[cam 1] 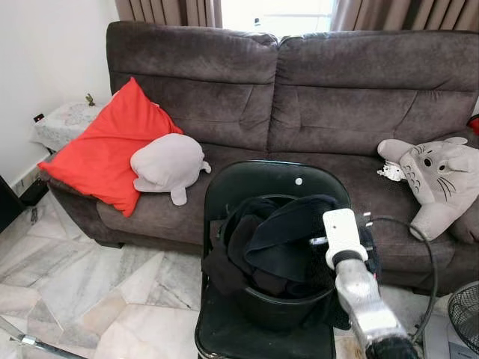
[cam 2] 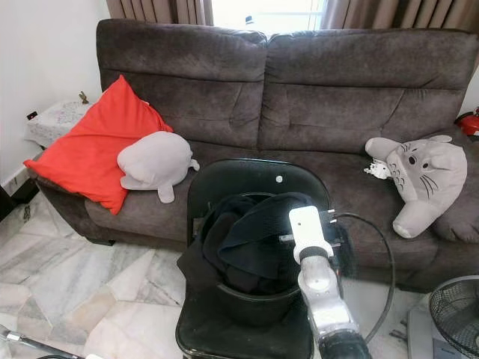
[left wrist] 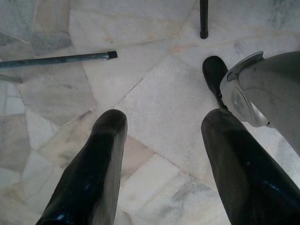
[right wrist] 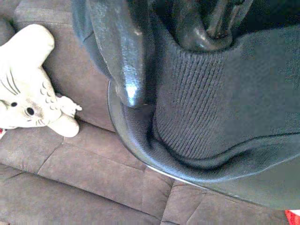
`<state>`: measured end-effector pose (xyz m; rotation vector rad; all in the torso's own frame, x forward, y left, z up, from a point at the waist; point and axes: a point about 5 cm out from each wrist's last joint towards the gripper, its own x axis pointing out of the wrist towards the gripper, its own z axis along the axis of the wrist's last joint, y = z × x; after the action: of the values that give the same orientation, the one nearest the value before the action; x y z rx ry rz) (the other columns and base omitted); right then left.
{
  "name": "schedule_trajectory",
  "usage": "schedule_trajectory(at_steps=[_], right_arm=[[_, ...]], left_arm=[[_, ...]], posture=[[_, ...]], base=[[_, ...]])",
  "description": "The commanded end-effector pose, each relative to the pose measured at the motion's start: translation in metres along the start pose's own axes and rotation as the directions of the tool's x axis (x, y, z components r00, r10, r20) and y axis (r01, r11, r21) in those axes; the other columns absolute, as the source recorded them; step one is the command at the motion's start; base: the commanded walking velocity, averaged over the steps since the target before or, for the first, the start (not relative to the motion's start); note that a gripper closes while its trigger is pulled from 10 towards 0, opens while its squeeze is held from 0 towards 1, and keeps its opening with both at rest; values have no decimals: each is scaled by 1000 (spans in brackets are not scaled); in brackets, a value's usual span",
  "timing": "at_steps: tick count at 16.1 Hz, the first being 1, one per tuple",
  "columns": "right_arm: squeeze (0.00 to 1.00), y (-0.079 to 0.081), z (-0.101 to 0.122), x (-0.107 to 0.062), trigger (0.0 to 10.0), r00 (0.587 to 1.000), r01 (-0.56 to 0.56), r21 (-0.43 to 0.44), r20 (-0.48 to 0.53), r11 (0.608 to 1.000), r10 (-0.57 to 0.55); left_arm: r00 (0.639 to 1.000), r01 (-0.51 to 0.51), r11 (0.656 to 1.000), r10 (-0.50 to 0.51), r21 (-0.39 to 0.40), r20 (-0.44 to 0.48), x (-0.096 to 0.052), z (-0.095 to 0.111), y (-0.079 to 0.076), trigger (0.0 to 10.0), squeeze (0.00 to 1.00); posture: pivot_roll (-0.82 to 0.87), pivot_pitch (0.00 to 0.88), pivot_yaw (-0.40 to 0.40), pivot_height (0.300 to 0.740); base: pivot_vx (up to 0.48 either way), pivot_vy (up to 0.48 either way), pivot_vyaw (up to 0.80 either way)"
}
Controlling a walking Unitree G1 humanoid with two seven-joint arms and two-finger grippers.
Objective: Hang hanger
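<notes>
The right gripper (right wrist: 164,51) is down in the black basket (cam 1: 281,307) on the black chair (cam 1: 262,183), fingers closed narrowly on dark clothes (cam 1: 281,235) (no hanger can be made out). The left gripper (left wrist: 161,154) hangs wide open over the marble floor (left wrist: 154,93).
</notes>
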<state>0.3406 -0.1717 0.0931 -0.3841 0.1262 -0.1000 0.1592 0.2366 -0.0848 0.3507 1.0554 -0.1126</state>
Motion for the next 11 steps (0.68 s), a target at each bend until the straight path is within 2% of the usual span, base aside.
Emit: schedule_trajectory(at_steps=[1, 2, 3, 4, 7, 11], right_arm=[[0, -1, 4, 4, 10000, 1000, 3, 16, 12, 1000, -4], [0, 2, 6, 5, 10000, 1000, -21, 16, 22, 1000, 21], [0, 7, 8, 5, 431, 998, -55, 3, 38, 998, 55], [0, 9, 8, 5, 0, 997, -61, 2, 43, 998, 61], [0, 12, 5, 4, 0, 997, -66, -1, 40, 998, 66], [0, 7, 4, 6, 0, 998, -48, 3, 46, 999, 47]], left_arm=[[1000, -11, 1000, 11, -4, -15, -1, -4, 3, 10000, 0], [1000, -11, 1000, 11, -3, -16, -1, -4, 4, 10000, 0], [1000, -12, 1000, 12, -1, -17, -1, -4, 4, 10000, 0], [1000, -13, 1000, 13, -1, -17, -1, -4, 4, 10000, 0], [1000, -14, 1000, 14, -2, -16, -1, -4, 4, 10000, 0], [1000, -13, 1000, 13, -2, -16, -1, -4, 4, 10000, 0]], posture=[[79, 0, 64, 740], [81, 0, 67, 740], [85, 0, 67, 740], [85, 0, 67, 740], [93, 0, 69, 740], [88, 0, 66, 740]], base=[[0, 0, 0], [0, 0, 0], [0, 0, 0], [0, 0, 0], [0, 0, 0], [0, 0, 0]])
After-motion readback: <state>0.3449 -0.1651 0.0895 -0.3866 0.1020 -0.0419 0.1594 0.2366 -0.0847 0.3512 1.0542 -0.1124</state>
